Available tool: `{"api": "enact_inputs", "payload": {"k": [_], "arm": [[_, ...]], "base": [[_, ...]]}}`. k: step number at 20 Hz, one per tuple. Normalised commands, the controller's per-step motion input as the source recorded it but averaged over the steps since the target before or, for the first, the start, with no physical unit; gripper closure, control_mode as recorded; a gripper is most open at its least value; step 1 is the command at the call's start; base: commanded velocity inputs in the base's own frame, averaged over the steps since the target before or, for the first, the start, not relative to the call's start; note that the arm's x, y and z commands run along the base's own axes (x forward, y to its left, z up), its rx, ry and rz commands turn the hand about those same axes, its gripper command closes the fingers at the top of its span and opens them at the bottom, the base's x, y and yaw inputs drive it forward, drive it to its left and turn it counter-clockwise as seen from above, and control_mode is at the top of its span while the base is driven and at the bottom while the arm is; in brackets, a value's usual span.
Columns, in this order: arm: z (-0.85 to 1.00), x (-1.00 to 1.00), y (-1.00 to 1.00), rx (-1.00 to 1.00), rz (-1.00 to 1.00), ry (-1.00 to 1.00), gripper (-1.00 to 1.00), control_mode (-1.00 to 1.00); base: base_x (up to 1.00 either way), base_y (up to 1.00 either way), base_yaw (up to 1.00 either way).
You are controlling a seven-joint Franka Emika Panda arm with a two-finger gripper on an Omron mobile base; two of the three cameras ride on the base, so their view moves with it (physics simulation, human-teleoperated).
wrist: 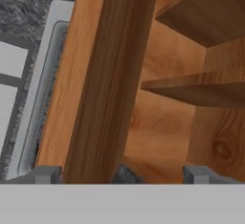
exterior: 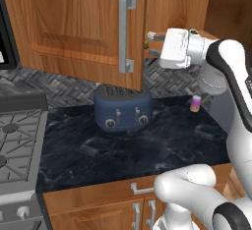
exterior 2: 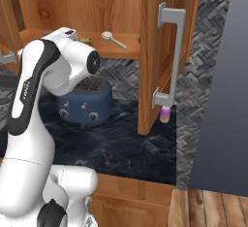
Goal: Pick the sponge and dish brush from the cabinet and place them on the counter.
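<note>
The cabinet stands partly open, and its right door is swung wide. On its lower shelf lies the dish brush, cream handle with a round white head. Left of the brush, a small yellow-green block that looks like the sponge peeks out behind my arm. My gripper is open at shelf height, its fingers just right of the free edge of the left door. The dark marbled counter lies below.
A blue toaster sits on the counter under the cabinet. A small purple-and-cream jar stands to its right by the backsplash. The grey stove borders the counter on the left. The door's silver bar handle is close to the gripper.
</note>
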Motion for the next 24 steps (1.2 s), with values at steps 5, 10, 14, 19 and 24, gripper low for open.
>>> {"api": "enact_inputs", "payload": {"k": [5,10,14,19,24], "arm": [[-0.06,0.01,0.44,0.00,0.09,0.01,-1.00,-1.00],[-0.08,-0.24,0.50,0.00,0.14,0.02,-1.00,-1.00],[-0.13,-0.53,0.55,-0.01,0.18,0.03,-1.00,-1.00],[-0.18,-0.64,0.66,-0.03,0.19,0.02,-1.00,-1.00],[-0.23,-0.60,0.76,-0.04,0.16,0.00,-1.00,-1.00]], "base": [[0.00,0.00,0.00],[0.00,0.00,0.00],[0.00,0.00,0.00],[0.00,0.00,0.00],[0.00,0.00,0.00]]}}
